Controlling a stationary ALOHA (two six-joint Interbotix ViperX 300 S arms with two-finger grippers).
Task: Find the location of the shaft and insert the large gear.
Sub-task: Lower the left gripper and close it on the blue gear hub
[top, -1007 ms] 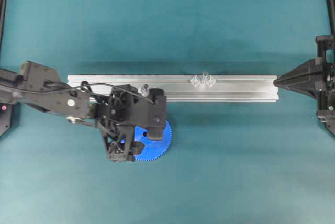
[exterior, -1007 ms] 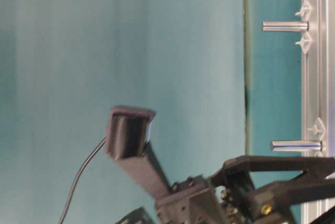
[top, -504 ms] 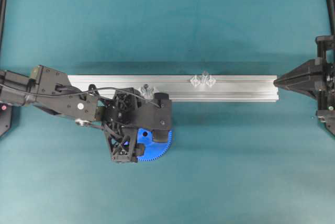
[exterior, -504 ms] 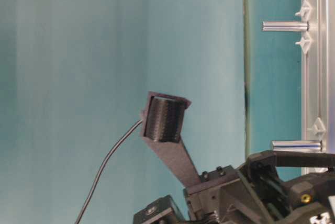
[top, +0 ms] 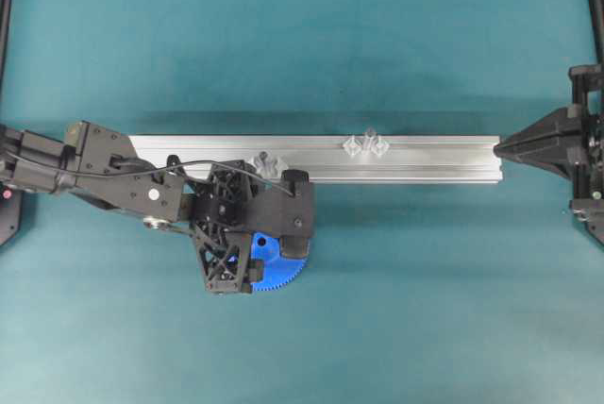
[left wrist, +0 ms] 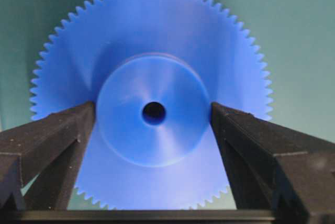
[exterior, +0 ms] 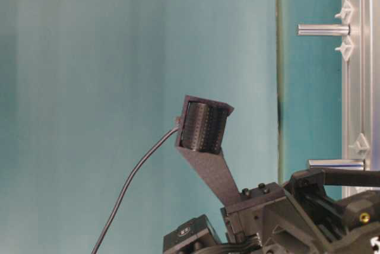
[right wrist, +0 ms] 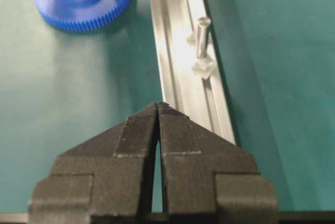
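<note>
- Left claw [left wrist: 153, 124] stands wide, its fingers [left wrist: 49, 140] on either side of the raised hub of the large gear [left wrist: 152, 51], right at the hub's sides; no firm grip shows.
- Large gear lies flat on the teal tabletop [top: 425, 310], just in front of the rail [top: 425, 160], under the left claw.
- Right claw [right wrist: 158, 110] is closed, fingertips together and holding nothing, at the rail's right end.
- One shaft [top: 369, 136] stands upright on the rail between two clear blocks; another [top: 263, 158] stands just beside the left claw.
</note>
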